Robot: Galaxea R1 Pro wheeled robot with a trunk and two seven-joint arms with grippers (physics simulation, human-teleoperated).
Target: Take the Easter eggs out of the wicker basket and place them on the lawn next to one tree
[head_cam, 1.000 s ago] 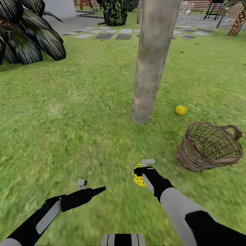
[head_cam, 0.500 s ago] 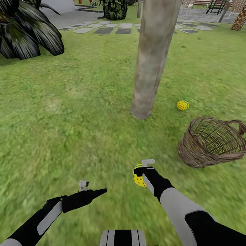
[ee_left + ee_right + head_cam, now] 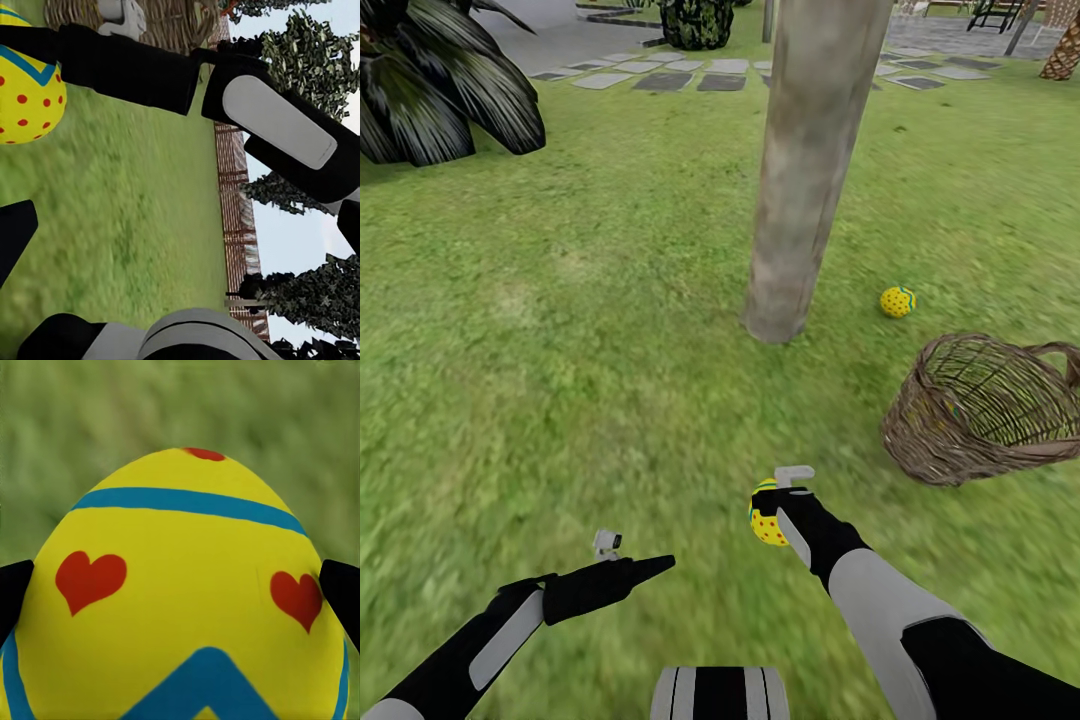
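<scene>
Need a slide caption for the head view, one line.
Right gripper holds an Easter egg over the lawn; another egg lies by the tree, beside the wicker basket.

Black arms (image 3: 920, 640) — pale grey panels; small grey camera mounts — striped base.

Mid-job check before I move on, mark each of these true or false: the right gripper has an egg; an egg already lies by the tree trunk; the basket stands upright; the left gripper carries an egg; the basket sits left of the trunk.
1. The right gripper holds an Easter egg. True.
2. Another egg lies on the lawn near the tree trunk. True.
3. The wicker basket stands upright. False: it is tipped, its mouth facing sideways.
4. The left gripper carries an egg. False: nothing is between its fingers.
5. The basket sits left of the trunk. False: it lies to the right.
</scene>
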